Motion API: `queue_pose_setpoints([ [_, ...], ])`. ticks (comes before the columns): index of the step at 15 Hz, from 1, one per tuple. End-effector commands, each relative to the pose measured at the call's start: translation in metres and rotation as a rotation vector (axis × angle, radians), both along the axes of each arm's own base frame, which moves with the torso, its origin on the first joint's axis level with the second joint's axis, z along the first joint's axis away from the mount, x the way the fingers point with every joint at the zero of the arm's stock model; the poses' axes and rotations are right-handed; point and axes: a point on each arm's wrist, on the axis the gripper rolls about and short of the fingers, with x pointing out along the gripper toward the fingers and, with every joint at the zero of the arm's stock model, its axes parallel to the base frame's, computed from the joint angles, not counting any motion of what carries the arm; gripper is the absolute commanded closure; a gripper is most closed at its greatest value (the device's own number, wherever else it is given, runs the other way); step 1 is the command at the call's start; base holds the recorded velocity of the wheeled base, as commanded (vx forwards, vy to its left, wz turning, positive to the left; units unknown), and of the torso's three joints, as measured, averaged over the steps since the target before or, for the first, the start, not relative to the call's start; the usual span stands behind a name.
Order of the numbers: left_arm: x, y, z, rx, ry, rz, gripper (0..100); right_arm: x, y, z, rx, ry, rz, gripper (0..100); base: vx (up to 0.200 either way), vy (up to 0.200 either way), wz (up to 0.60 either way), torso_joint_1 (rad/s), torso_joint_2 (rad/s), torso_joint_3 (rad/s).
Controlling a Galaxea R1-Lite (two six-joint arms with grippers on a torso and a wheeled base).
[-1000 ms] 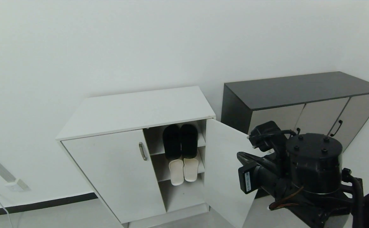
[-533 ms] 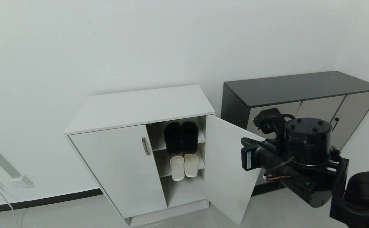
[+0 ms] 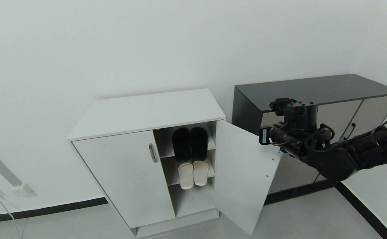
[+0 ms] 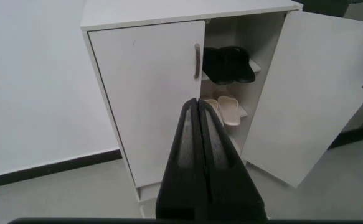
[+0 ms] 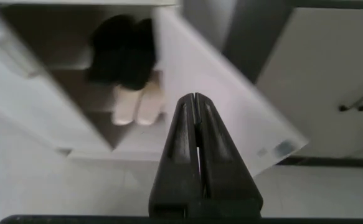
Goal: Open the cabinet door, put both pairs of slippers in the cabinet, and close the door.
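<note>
Beside the cabinet (image 3: pixel 147 113), the stiff, light door (image 3: pixel 243 172) is judged best pushed near its free edge by the closed, empty right gripper (image 5: pixel 195 101).

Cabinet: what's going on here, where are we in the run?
Both pairs are in the white cabinet: black slippers on the upper shelf, white slippers on the one below. Its right door stands open. The right gripper, shut, is by that door's outer edge; contact unclear. The left gripper, also shut, hangs in front of the cabinet. Only closing the door remains.
</note>
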Motion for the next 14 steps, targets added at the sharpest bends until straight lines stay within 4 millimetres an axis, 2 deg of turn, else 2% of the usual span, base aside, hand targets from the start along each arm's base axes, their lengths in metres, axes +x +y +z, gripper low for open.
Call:
queue_pose_setpoints([
  [1,0.0,0.0,0.0,0.0,0.001,0.001,100,0.02,-0.002,-0.021,-0.011,0.035,-0.026,100,0.0,0.0,0.0,0.0,0.0,0.0],
  [7,0.0,0.0,0.0,0.0,0.001,0.002,100,0.039,-0.011,-0.035,-0.018,0.056,-0.06,100,0.0,0.0,0.0,0.0,0.0,0.0],
  [12,0.0,0.0,0.0,0.0,0.001,0.002,100,0.035,-0.011,-0.036,-0.026,0.069,-0.055,100,0.0,0.0,0.0,0.0,0.0,0.0],
  [14,0.0,0.0,0.0,0.0,0.001,0.002,100,0.022,-0.003,-0.034,-0.036,0.088,-0.024,100,0.0,0.0,0.0,0.0,0.0,0.0],
])
